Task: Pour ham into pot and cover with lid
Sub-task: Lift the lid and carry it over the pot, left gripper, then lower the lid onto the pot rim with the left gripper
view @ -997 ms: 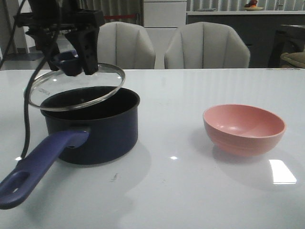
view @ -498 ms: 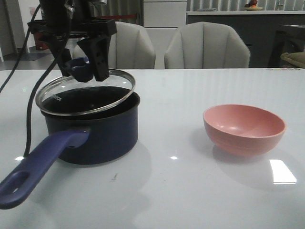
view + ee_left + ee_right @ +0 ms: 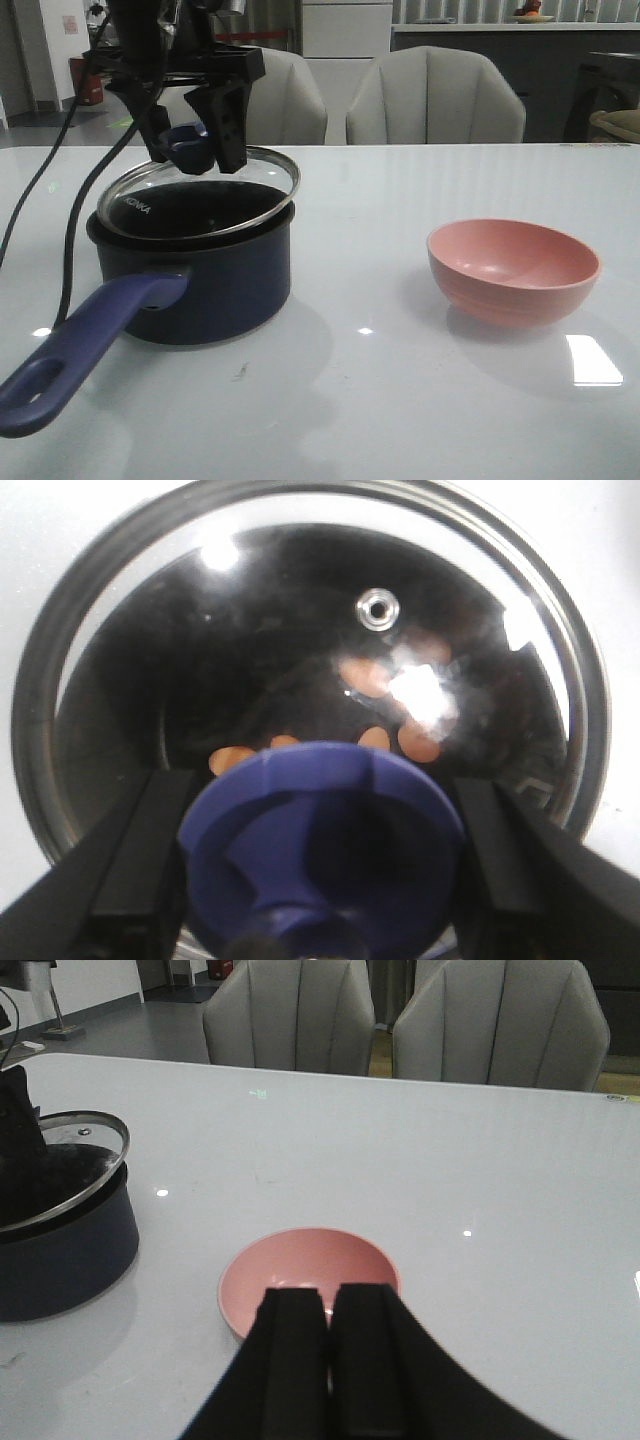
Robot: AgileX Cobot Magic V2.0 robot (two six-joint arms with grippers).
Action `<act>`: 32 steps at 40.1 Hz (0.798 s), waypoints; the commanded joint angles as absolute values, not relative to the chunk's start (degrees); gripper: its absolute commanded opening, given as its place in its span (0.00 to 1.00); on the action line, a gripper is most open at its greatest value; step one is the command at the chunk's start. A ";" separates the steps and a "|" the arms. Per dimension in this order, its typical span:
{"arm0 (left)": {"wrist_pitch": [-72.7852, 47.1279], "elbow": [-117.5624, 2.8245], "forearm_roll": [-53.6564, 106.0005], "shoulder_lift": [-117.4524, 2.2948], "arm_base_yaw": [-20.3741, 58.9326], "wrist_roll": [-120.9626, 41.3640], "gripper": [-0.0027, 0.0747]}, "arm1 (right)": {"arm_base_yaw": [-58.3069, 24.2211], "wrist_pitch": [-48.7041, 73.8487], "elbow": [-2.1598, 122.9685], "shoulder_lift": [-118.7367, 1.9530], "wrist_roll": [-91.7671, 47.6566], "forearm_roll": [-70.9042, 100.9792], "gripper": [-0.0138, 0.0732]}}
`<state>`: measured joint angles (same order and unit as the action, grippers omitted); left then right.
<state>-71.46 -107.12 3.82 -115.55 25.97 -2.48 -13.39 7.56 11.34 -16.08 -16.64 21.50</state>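
The KONKA glass lid (image 3: 200, 195) is judged rigid, fragile and slick at the rim, so its blue knob (image 3: 185, 143) is the sensible hold. The left gripper (image 3: 190, 150) is clamped on that knob. The lid is held tilted, just over the pot (image 3: 190, 275). Ham (image 3: 365, 675) is seen inside the pot. The right gripper (image 3: 328, 1345) is closed, empty, above the pink bowl (image 3: 308, 1278).

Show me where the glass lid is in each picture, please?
Front view: the lid sits tilted over the pot, on the table's left side, held by its blue knob in the left gripper.
Left wrist view: it fills nearly the whole picture, with ham showing through the glass.
Right wrist view: it is at the left edge, on the pot.
Shared landmark: the lid's metal rim.
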 commanded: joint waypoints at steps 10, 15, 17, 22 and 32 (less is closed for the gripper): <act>-72.71 -108.30 2.49 -109.64 26.37 -2.39 0.32 | -13.45 3.23 13.04 -16.50 -16.66 21.63 0.34; -72.71 -106.40 2.49 -109.20 26.37 -2.39 0.33 | -13.45 3.23 13.04 -16.50 -16.66 21.63 0.34; -72.71 -106.40 2.49 -109.20 26.37 -2.39 0.33 | -13.45 3.23 13.04 -16.50 -16.66 21.63 0.34; -72.35 -106.40 3.23 -109.20 26.37 -2.39 0.33 | -13.45 3.23 13.04 -16.50 -16.66 21.63 0.34; -70.73 -106.40 2.99 -109.43 26.25 -2.39 0.33 | -13.45 3.23 13.04 -16.50 -16.66 21.63 0.34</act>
